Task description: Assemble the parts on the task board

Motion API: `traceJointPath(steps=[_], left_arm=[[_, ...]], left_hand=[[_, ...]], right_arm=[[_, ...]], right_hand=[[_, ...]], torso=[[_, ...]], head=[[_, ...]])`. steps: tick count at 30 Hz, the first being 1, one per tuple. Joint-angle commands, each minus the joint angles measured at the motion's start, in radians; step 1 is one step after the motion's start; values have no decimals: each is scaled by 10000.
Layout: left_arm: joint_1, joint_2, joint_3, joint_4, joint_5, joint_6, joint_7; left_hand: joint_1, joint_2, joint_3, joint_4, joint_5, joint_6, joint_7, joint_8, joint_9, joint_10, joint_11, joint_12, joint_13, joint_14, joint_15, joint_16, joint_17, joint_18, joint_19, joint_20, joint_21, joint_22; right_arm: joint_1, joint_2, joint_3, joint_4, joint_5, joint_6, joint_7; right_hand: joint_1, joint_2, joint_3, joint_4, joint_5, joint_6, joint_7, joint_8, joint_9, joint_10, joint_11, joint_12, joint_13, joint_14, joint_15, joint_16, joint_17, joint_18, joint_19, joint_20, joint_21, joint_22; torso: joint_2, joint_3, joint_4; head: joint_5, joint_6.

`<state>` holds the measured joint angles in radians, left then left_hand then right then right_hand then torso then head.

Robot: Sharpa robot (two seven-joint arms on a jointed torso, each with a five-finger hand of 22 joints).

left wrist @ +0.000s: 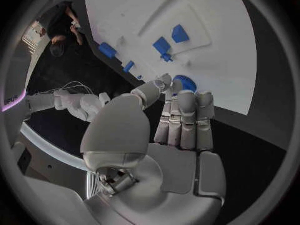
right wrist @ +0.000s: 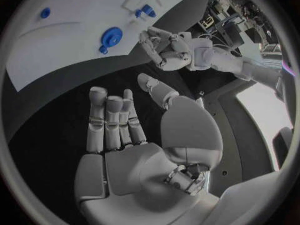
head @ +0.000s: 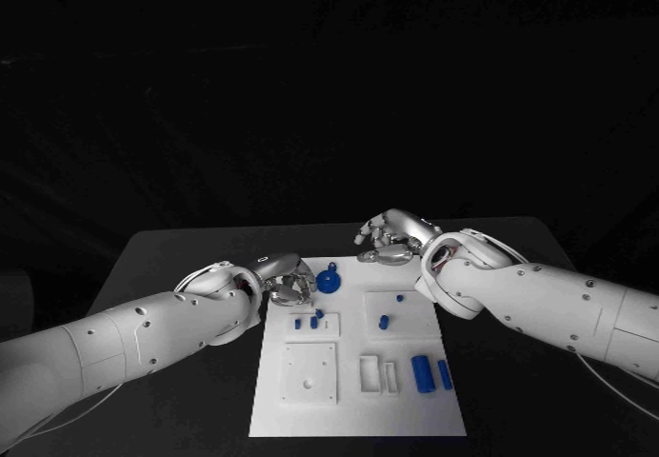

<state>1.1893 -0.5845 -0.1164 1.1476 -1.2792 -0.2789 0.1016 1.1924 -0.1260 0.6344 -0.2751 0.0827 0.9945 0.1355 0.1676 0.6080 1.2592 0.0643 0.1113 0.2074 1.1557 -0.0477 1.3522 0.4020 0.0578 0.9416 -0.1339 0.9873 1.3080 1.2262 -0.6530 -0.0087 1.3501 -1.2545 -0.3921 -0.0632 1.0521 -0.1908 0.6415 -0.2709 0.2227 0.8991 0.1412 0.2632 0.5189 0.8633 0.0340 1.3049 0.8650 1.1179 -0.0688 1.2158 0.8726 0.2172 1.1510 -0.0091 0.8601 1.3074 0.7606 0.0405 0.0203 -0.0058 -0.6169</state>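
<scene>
A white rectangular task board (head: 360, 367) is seen lying in the middle of a black table (head: 179, 257), with small blue plastic parts spread over it. A round blue disc-shaped part with a short tab (head: 329, 279) lies at the board's far edge, between the two hands. Two blue cylinders (head: 431, 373) lie side by side at the board's right side, and small blue pegs (head: 313, 321) stand near the middle.

The silver left hand (head: 286, 279) is held just beside the round part; in the left wrist view its fingers (left wrist: 187, 120) are extended together with nothing in them, their tips close to the disc (left wrist: 185, 82). Contact cannot be told. The silver right hand (head: 391, 238) hovers over bare table beyond the board's far corner, released and holding nothing, as its own wrist view (right wrist: 125, 135) confirms.

The step in hand is judged to be a reach for the round part. A closing of the right fingers about its rim is called for next.
</scene>
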Motion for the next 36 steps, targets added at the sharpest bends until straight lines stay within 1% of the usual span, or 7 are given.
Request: traceJointPath(steps=[1, 5, 11, 23, 30, 35, 36], left_arm=[[9, -75, 4, 133, 464, -245, -47], [18, -281, 6, 335, 716, -259, -103], [24, -448, 7, 421, 987, -284, -205], [33, -800, 6, 685, 1919, -504, -128], [126, -1079, 7, 1000, 3454, -1061, 352], [190, -1245, 8, 1243, 4206, -1275, 518], [204, -1275, 9, 1287, 4242, -1282, 528]], left_hand=[[91, 11, 38, -7, 48, -96, -8, 34, -19, -68, 15, -68, -7, -63, 5, 68, 11, 520, -71, -120, 55, 177], [152, 50, 80, -28, 84, -117, 1, 34, -32, -79, 20, -76, -6, -66, 10, 70, 11, 527, -75, -115, 57, 173], [184, 90, 105, -29, 95, -119, 5, 42, -38, -70, 20, -71, 0, -60, 11, 77, 12, 529, -73, -109, 60, 171], [158, 94, 93, -5, 73, -125, 13, 48, -45, -62, 22, -66, 5, -51, 12, 85, 15, 527, -65, -103, 68, 169], [165, 79, 105, -5, 91, -130, 23, 58, -52, -67, 24, -69, 8, -88, 15, 50, -2, 528, -82, -98, 56, 161], [127, 61, 108, 19, 111, -138, 40, 72, -64, -78, 35, -75, 12, -155, 27, -23, -37, 515, -134, -80, 14, 143], [121, 59, 106, 22, 111, -140, 41, 73, -65, -78, 35, -76, 12, -156, 28, -26, -38, 514, -137, -79, 12, 141]], right_arm=[[-12, 123, -76, 57, -1336, 751, -582], [-31, 375, -154, -22, -1810, 1073, -825], [-77, 741, -290, -163, -2164, 1339, -1166], [-433, 1668, -695, -841, -2778, 1737, -2074], [-782, 2153, -777, -1247, -3069, 1481, -2146], [-898, 2341, -784, -1437, -3113, 1416, -2121], [-915, 2379, -784, -1479, -3122, 1417, -2116]], right_hand=[[117, -7, -29, -95, -109, 50, 55, 12, 10, -18, 27, 49, 1, -4, -17, 48, 4, 446, 27, -94, 75, 208], [180, -1, -85, -131, -310, 67, 39, 24, 13, 29, 10, 72, 0, 53, -36, 89, 18, 446, 94, -125, 114, 204], [294, 57, -145, -116, -564, 197, -31, 82, 21, 305, -65, 269, 71, 394, -117, 375, 147, 446, 438, -241, 440, 245], [159, 82, -116, -77, -823, 526, -158, 196, 28, 560, -189, 481, 224, 676, -240, 744, 446, 446, 695, -379, 996, 250], [115, 101, -51, -31, -1053, 615, -186, 216, 22, 601, -217, 523, 286, 706, -265, 830, 567, 446, 700, -413, 1143, 237], [110, 105, -7, -10, -1106, 642, -196, 222, 19, 621, -227, 535, 303, 723, -274, 848, 599, 446, 709, -425, 1186, 233], [108, 105, -2, -6, -1110, 644, -196, 221, 18, 623, -228, 536, 305, 725, -275, 850, 602, 446, 710, -427, 1190, 232]], torso=[[-5, -3, 30], [-15, -11, 55], [-16, -22, 32], [0, -22, 34], [5, -31, 56], [4, -26, 51], [6, -34, 64]], head=[[-1, 21], [10, 19], [56, 44], [60, 38], [80, 2], [113, -30], [117, -40]])
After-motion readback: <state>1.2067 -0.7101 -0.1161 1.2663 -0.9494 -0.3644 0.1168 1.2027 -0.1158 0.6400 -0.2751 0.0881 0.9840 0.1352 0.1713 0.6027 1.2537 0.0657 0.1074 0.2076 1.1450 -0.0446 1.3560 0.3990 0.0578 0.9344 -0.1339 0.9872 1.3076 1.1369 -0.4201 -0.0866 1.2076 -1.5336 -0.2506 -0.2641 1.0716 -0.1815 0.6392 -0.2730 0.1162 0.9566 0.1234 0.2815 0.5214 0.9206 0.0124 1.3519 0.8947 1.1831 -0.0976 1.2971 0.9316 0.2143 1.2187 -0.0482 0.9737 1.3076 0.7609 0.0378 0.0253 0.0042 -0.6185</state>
